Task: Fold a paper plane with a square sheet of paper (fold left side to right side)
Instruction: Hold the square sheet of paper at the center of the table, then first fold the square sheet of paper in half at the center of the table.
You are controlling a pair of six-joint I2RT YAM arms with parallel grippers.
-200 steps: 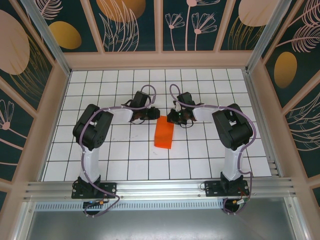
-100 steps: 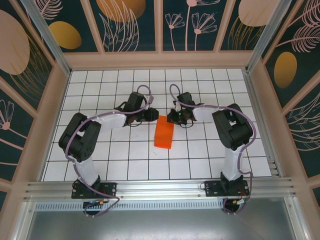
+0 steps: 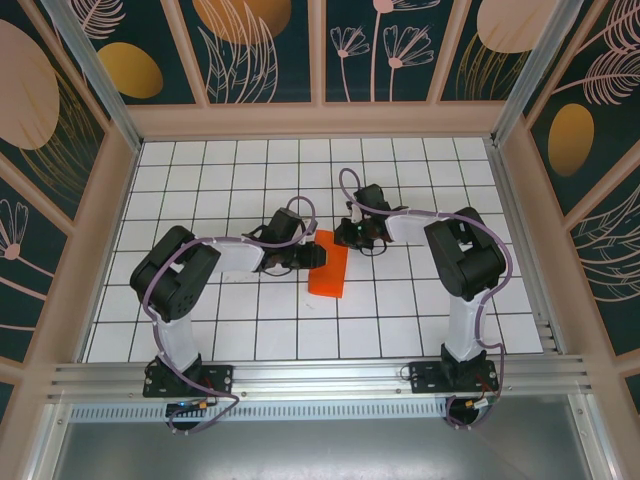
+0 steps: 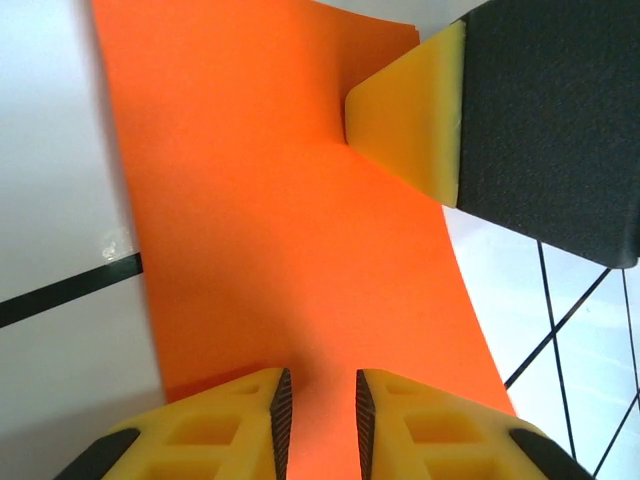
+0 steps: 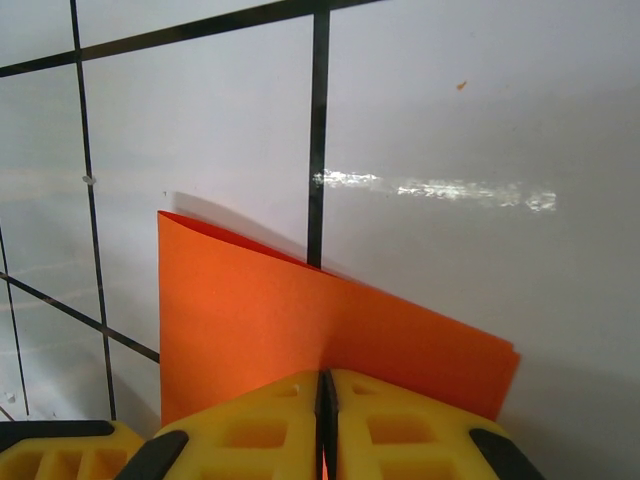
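The square sheet of paper (image 3: 332, 268) lies near the middle of the white gridded table (image 3: 200, 300). It is already a narrow rectangle, its long side running near to far at a slight tilt.

Our worry is slippage. If one gripper pushes along the fold while the other holds only lightly, the layers could shear and the edges end up misaligned. Too hard a press might crumple so thin a sheet.

The paper (image 5: 300, 330) is plain bright orange. We see two layers lifting a little at the far edge, not yet flat, and in the left wrist view it (image 4: 280, 250) bows gently.

The left gripper (image 3: 312, 256) sits at the paper's left edge, its jaws a little apart with orange showing through the gap (image 4: 320, 385). The right gripper (image 3: 350, 236) is at the far right corner, fingers pressed together (image 5: 325, 385), tips down on the sheet — whether a layer is nipped between them we cannot tell.
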